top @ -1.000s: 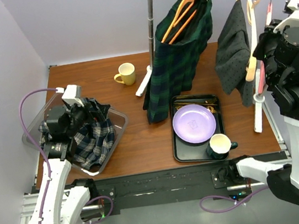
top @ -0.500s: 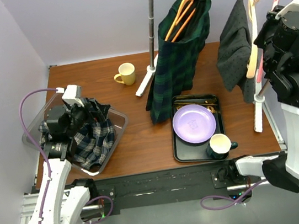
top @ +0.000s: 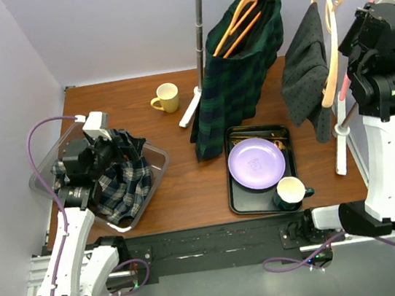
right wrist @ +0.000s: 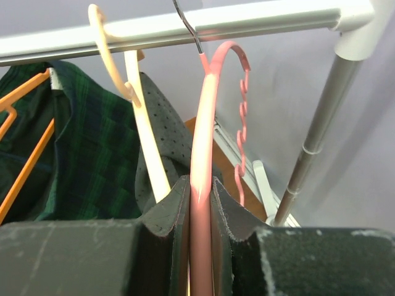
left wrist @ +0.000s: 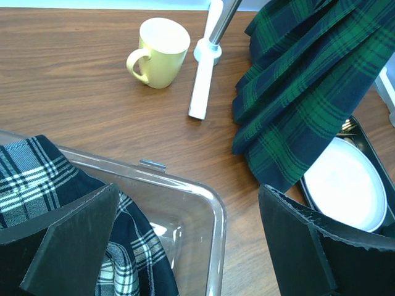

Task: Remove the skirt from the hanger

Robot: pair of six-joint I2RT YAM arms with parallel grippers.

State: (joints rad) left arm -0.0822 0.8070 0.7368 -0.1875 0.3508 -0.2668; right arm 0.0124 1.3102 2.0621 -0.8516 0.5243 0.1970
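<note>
A pink hanger (right wrist: 213,80) with nothing on it is clamped between my right gripper's (right wrist: 200,185) fingers, just under the white rail (right wrist: 247,21); its wire hook reaches the rail. In the top view that gripper (top: 365,21) is high at the right. Beside it a grey dotted skirt (top: 305,74) hangs on a cream hanger (top: 329,48). A dark green plaid skirt (top: 234,91) hangs on orange hangers (top: 242,16). A black-and-white plaid skirt (top: 125,180) lies in a clear bin (top: 153,154). My left gripper (left wrist: 185,246) is open and empty over the bin's corner.
A yellow mug (top: 166,97) stands near the rack's left post foot (top: 192,108). A black tray (top: 235,194) holds a purple plate (top: 256,163) and a dark mug (top: 288,192). The rack's right post (top: 340,142) stands beside my right arm.
My right arm has moved slightly right with the pink hanger in its grip. The grey skirt and cream hanger have swayed slightly. The left arm has not moved.
</note>
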